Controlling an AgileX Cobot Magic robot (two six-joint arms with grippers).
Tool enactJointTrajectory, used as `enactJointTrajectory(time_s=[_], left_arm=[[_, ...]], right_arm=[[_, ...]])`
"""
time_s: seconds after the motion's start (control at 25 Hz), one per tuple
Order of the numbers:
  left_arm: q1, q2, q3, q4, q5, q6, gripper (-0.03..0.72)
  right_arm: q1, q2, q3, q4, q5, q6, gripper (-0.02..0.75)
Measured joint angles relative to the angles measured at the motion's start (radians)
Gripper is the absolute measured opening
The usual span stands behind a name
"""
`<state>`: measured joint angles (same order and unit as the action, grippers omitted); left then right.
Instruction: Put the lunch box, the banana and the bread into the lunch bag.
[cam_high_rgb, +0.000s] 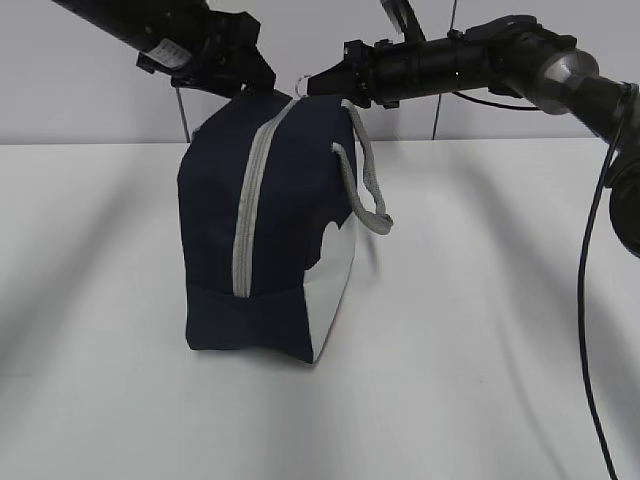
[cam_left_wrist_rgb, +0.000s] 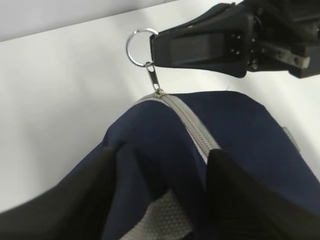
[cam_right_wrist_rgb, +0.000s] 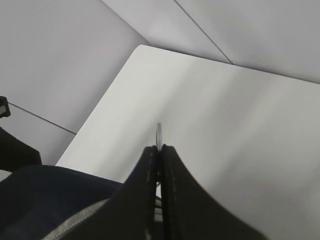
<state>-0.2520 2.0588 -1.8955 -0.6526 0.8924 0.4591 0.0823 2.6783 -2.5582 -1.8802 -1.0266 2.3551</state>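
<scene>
So the lunch bag stands upright roughly mid-table, a bit toward the back edge and left of centre, with its grey zipper running down the front face and looking fully closed, so my guess is the step in hand is zipping or unzipping it. The left gripper sits partly open around the top of the bag, fingers either side of a fold of navy fabric, apparently bracing it. The right gripper is clamped right down on the ring pull at the bag's top end, the ring poking out past the fingertips. To do this well I'd say keep the left hold firm so the bag doesn't tip or lift, and draw the ring along the line of the zipper, not sideways, or the slider could jam on the curve. The grey strap handle hangs off the right side, near the zipper's path but not on it. No lunch box, banana or bread visible anywhere, probably inside already, can't tell
</scene>
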Motion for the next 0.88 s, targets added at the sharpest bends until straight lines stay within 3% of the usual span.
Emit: enactJointTrajectory(time_s=[0.32,0.52,0.68,0.88], left_arm=[[-0.003,0.019,0.0,-0.007,-0.008,-0.001,0.227],[-0.006,0.019,0.0,-0.018,-0.009,-0.001,0.155],[-0.007,0.019,0.0,-0.026,-0.01,0.019,0.046],[-0.019,0.019,0.0,-0.029,-0.026,0.079,0.023]], right_arm=[[0.0,0.0,0.0,0.0,0.0,0.0,-0.016],[0.0,0.0,0.0,0.0,0.004,0.002,-0.016],[0.0,0.0,0.0,0.0,0.024,0.019,-0.016],[0.0,0.0,0.0,0.0,0.051,0.071,-0.016]])
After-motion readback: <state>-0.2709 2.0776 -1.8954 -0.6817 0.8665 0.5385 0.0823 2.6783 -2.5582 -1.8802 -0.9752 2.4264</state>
